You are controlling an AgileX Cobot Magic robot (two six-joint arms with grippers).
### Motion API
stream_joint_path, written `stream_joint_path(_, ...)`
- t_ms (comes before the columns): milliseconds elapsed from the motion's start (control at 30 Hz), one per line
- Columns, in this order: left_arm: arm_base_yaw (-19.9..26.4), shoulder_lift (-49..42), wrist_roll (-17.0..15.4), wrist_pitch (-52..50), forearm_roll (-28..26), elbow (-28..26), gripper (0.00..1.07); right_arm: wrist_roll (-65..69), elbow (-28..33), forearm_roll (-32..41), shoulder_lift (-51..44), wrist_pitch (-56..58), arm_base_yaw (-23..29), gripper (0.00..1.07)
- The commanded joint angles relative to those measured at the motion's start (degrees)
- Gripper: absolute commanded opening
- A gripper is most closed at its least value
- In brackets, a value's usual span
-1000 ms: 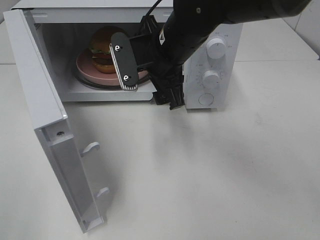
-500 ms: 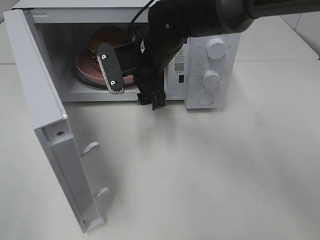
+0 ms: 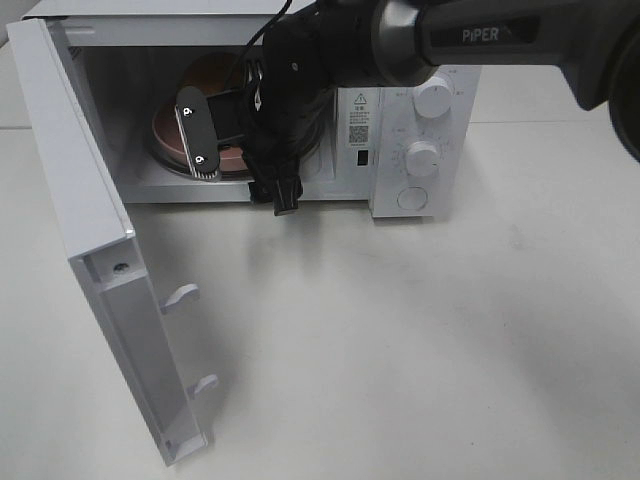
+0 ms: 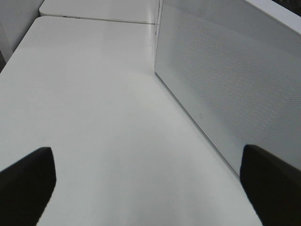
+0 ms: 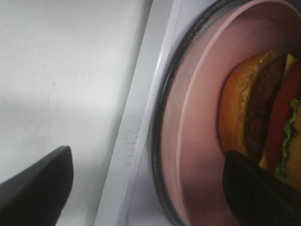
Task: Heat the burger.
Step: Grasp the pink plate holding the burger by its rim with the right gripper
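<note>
Overhead, white table point(image 3: 420, 340), open microwave point(image 3: 100, 230).

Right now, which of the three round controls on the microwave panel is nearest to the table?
The button, the lowest of the three. It is flat and sits under the two knobs, the top knob and the middle knob, which both stick out.

You have a white microwave point(image 3: 400, 110) standing on the white desk point(image 3: 420, 340), its door point(image 3: 90, 250) swung wide open toward the left of the overhead view. Two round knobs point(image 3: 424, 157) and a button sit on its control panel. Inside, a pink plate point(image 5: 188, 141) rests on the dark-rimmed turntable point(image 5: 160, 136).
</note>
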Motion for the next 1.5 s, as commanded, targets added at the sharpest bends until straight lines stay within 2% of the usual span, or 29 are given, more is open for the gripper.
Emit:
stream_joint_path(33, 0.2, -0.9, 0.1, -0.3, -0.2, 0.2, 1.00, 0.7, -2.8, 0.5, 2.1, 1.0, -0.5, 0.82)
stream_joint_path(333, 0.2, -0.9, 0.1, -0.3, -0.2, 0.2, 1.00, 1.0, -6.7, 1.3, 5.6, 1.0, -1.3, 0.82)
stream_joint_path(833, 0.2, -0.9, 0.1, -0.3, -0.2, 0.2, 1.00, 1.0, -9.4, 1.3, 8.4, 0.7, -2.1, 0.81)
stream_joint_path(1167, 0.2, -0.9, 0.1, -0.3, -0.2, 0.2, 1.00, 2.2, -13.9, 3.0, 11.8, 1.4, -1.3, 0.80)
stream_joint_path(1267, 0.2, -0.9, 0.1, -0.3, -0.2, 0.2, 1.00, 2.5, -14.8, 3.3, 12.3, 1.5, -1.2, 0.73)
stream_joint_path(1300, 0.2, -0.9, 0.1, -0.3, -0.2, 0.2, 1.00, 2.5, -15.1, 3.7, 12.4, 1.7, -1.2, 0.65)
stream_joint_path(1333, 0.2, -0.9, 0.1, -0.3, -0.2, 0.2, 1.00, 2.5, -15.1, 3.7, 12.4, 1.7, -1.2, 0.65)
stream_joint_path(1367, 0.2, -0.9, 0.1, -0.3, -0.2, 0.2, 1.00, 2.5, -15.1, 3.8, 12.4, 1.5, -1.2, 0.55)
stream_joint_path(1400, 0.2, -0.9, 0.1, -0.3, -0.2, 0.2, 1.00, 2.5, -15.1, 3.8, 12.4, 1.5, -1.2, 0.55)
stream_joint_path(1433, 0.2, -0.9, 0.1, -0.3, -0.2, 0.2, 1.00, 2.5, -15.1, 3.8, 12.4, 1.5, -1.2, 0.49)
stream_joint_path(1467, 0.2, -0.9, 0.1, -0.3, -0.2, 0.2, 1.00, 2.5, -15.1, 3.9, 12.4, 1.9, -1.2, 0.36)
stream_joint_path(1500, 0.2, -0.9, 0.1, -0.3, -0.2, 0.2, 1.00, 2.5, -15.1, 3.9, 12.4, 1.9, -1.2, 0.36)
